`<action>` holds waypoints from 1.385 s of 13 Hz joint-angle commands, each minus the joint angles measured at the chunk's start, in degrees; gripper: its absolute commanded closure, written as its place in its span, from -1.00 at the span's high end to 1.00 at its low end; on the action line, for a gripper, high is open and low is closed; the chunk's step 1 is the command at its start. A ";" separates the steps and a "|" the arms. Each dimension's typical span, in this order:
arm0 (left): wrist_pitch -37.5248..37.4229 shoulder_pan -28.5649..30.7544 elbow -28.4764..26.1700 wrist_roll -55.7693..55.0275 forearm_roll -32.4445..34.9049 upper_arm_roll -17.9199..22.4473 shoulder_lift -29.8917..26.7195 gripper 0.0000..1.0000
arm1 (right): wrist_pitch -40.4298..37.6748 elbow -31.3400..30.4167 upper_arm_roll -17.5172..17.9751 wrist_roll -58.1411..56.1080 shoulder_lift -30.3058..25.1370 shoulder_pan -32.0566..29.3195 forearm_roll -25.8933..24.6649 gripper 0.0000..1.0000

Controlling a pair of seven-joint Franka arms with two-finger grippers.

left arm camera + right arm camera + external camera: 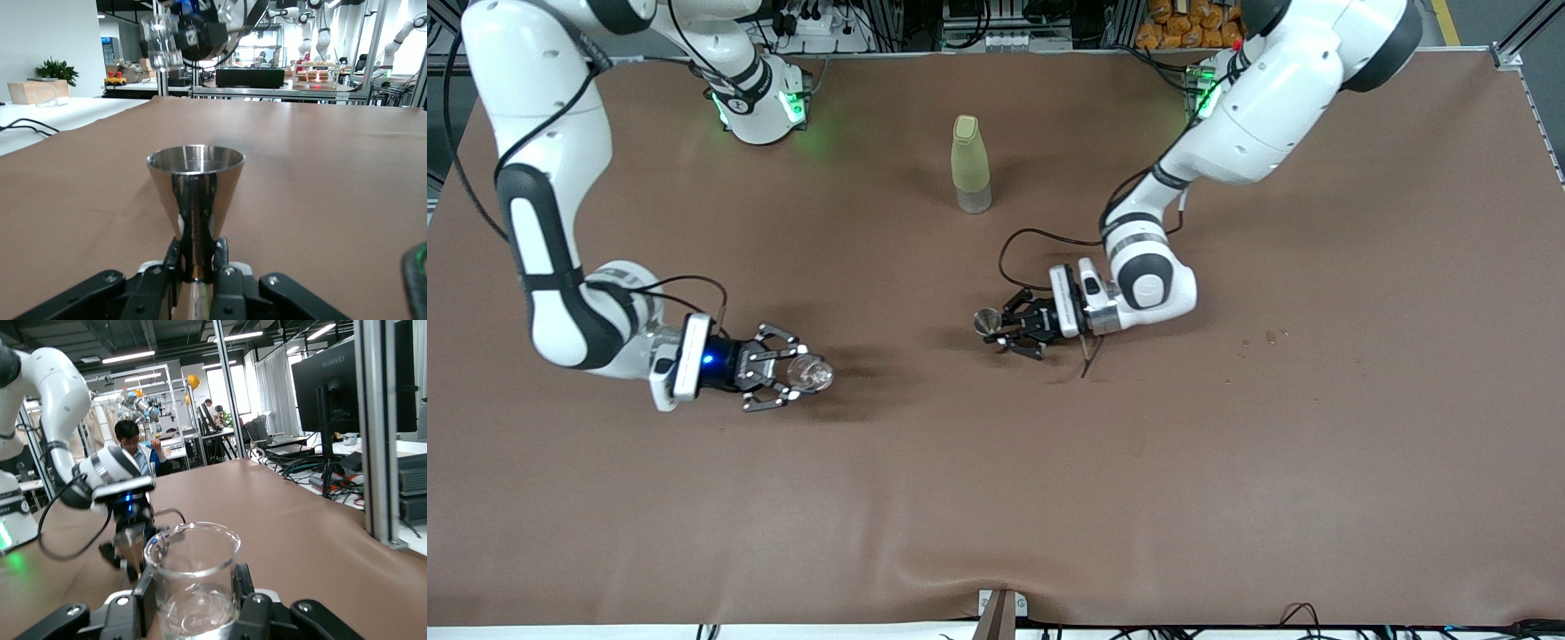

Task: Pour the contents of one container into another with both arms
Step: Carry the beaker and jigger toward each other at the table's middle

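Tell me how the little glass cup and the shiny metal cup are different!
The glass cup is see-through with straight sides; the metal jigger is shiny, solid and pinched in at the middle like an hourglass. The right hand holds the glass cup; the left hand holds the jigger. Both are small, upright and gripped.

jigger [195,200] foot hidden by left claw [197,267], glass cup [193,580] base cut off
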 commanded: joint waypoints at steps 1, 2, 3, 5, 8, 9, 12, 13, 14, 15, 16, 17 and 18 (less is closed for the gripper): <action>3.19 -3.50 4.57 7.20 -5.09 0.33 2.51 -1.00 | 4.12 -7.09 -0.63 -0.15 -4.89 4.50 6.13 -0.47; 3.46 -4.03 5.19 7.20 -5.80 0.42 2.78 -1.00 | 5.70 -8.93 -0.63 -0.59 -5.77 6.96 9.12 -0.47; 3.55 -4.56 5.55 7.20 -6.41 0.50 3.21 -1.00 | 6.76 -11.04 -0.63 -1.81 -6.65 9.07 12.19 -0.47; 4.86 -5.70 7.04 7.20 -7.12 0.68 3.83 -1.00 | 7.91 -13.33 -0.63 -2.44 -8.15 12.50 16.51 -0.48; 6.80 -7.11 9.76 7.20 -8.35 0.77 5.32 -1.00 | 15.80 -16.84 -0.63 -1.83 -13.15 16.46 18.54 -0.52; 6.80 -7.29 9.77 7.20 -8.44 0.68 5.33 -1.00 | 17.13 -17.47 -0.63 -1.82 -13.86 18.21 20.46 -0.51; 7.07 -7.38 9.77 7.29 -8.44 0.94 5.42 -1.00 | 17.32 -18.79 -0.63 -1.82 -13.52 22.26 26.53 -0.51; 7.16 -7.64 9.77 7.38 -8.44 1.21 5.42 -1.00 | 17.15 -19.31 -0.63 -1.65 -13.43 22.71 27.59 -0.51; 7.16 -7.81 9.86 7.38 -8.44 1.56 5.42 -1.00 | 16.97 -19.84 -0.63 -0.95 -13.52 23.15 27.86 -0.51; 7.16 -7.82 9.86 7.38 -8.35 1.73 5.33 -1.00 | 16.71 -20.54 -0.54 0.36 -13.69 23.24 27.78 -0.51; 7.16 -7.90 9.77 7.55 -8.27 1.82 5.42 -1.00 | 16.53 -20.98 -0.37 1.33 -13.87 23.50 27.78 -0.51; 7.16 -7.82 9.77 7.82 -8.27 1.82 5.33 -1.00 | 16.53 -20.99 -0.11 1.86 -13.87 23.68 27.86 -0.51; 7.16 -7.82 9.77 7.82 -8.27 1.82 5.33 -1.00 | 16.44 -20.99 -0.10 3.52 -13.87 23.77 27.87 -0.51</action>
